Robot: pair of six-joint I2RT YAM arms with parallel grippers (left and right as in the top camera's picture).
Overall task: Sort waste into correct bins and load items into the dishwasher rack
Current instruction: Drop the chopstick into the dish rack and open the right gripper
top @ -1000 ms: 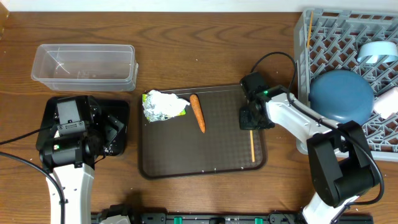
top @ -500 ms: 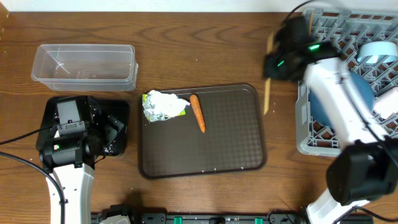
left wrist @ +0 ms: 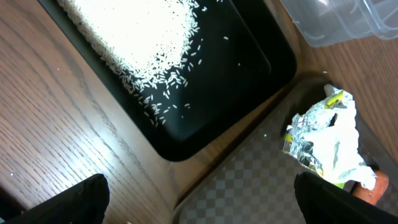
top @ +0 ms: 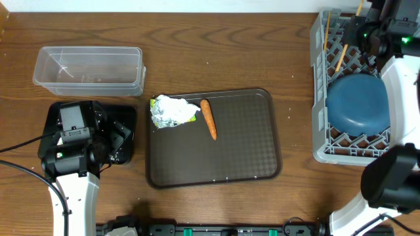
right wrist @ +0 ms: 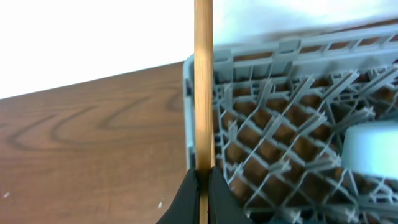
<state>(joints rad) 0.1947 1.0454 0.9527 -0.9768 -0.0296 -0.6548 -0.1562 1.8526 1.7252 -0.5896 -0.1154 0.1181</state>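
Observation:
My right gripper (top: 359, 33) (right wrist: 203, 186) hangs over the far left corner of the grey dishwasher rack (top: 317, 85) (right wrist: 280, 50), shut on a thin wooden chopstick (top: 341, 58) (right wrist: 203, 81). Another chopstick (top: 326, 29) lies along the rack's left side. An upturned dark-blue bowl (top: 357, 105) fills the rack's middle. The crumpled wrapper (top: 172, 111) (left wrist: 326, 140) and the carrot (top: 209, 119) (left wrist: 373, 183) lie on the brown serving tray (top: 223, 157). My left gripper (top: 120, 141) (left wrist: 202, 208) is open at the black tray (left wrist: 249, 68), which holds rice (left wrist: 143, 43). The clear tub (top: 88, 69) stands empty.
A pale blue dish (right wrist: 370, 146) sits in the rack, at the right of the right wrist view. The rack takes up the table's right end, up to the far edge. Bare wood lies between the brown tray and the rack.
My right arm lifted the chopstick off the brown tray and carried it up and right to the rack's far left corner. The left arm has not moved.

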